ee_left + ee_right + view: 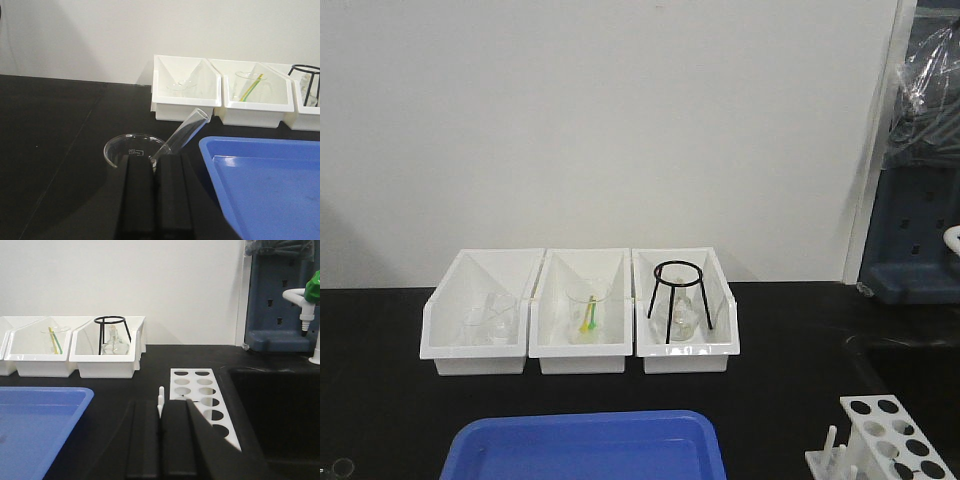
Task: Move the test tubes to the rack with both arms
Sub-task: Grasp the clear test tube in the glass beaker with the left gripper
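Left wrist view, nearest first: left gripper (pixel 152 161) sits at bottom centre, level, pointing at the back wall. Its two black fingers are pressed together with only a thin seam between them, nothing clamped that I can see. Just past the fingertips stands a clear beaker (pixel 122 146). There is small pale print on its wall, too small for me to read. One test tube (pixel 186 131) leans out of the beaker, open mouth tilted to upper right. Its lower end drops behind the fingertips, so I cannot tell whether it touches them. Blue tray (pixel 270 180) fills lower right.

Right wrist view: right gripper (pixel 160 407) at bottom centre, also level, fingers closed on a hairline seam, empty. The rack (pixel 193 392) lies just beyond, slightly right of centre. All holes I can see are unfilled, and one white peg rises right at the seam. A dark sink (pixel 280 410) lies beside the rack, lower right.

Farther back, three white bins (pixel 582 355) stand in a row against the wall, holding clear glassware. The rightmost bin also holds a black tripod (pixel 654 298).
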Available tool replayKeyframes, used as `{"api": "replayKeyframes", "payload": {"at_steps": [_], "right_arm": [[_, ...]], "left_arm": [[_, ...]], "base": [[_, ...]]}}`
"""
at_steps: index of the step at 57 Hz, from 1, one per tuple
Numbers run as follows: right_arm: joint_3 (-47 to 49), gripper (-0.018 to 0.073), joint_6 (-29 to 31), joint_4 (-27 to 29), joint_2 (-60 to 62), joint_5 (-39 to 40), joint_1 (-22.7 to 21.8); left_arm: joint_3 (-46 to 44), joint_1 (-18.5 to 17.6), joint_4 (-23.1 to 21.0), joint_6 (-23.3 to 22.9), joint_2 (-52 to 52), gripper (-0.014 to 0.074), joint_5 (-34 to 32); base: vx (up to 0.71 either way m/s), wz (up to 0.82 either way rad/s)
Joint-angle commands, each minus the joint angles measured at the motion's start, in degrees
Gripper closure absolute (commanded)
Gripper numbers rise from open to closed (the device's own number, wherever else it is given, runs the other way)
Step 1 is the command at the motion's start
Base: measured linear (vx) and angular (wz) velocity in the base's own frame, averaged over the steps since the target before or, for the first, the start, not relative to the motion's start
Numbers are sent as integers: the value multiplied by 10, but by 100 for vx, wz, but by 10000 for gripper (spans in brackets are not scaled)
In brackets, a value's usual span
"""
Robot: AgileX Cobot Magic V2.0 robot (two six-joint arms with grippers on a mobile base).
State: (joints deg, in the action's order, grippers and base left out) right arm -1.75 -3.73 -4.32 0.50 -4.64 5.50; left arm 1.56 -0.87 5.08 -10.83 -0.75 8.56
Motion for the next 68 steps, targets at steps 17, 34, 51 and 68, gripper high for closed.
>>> {"api": "replayKeyframes", "payload": {"at_steps": [17, 34, 51, 68], "right_arm": [[-8, 568, 3, -3, 7, 46, -3], [-7, 568, 3, -4, 7, 103, -3], [95, 568, 7, -47, -35, 75, -3], [158, 558, 7, -46, -149, 85, -3]], "left_arm": [[-14, 0, -4, 0, -1, 602, -46], [-15, 0, -13, -9, -1, 602, -75], [-66, -1, 2, -6, 4, 597, -132], [-146, -2, 73, 23, 122, 563, -96]], "base": [[1, -1], [0, 0], [0, 0], [0, 0]]}}
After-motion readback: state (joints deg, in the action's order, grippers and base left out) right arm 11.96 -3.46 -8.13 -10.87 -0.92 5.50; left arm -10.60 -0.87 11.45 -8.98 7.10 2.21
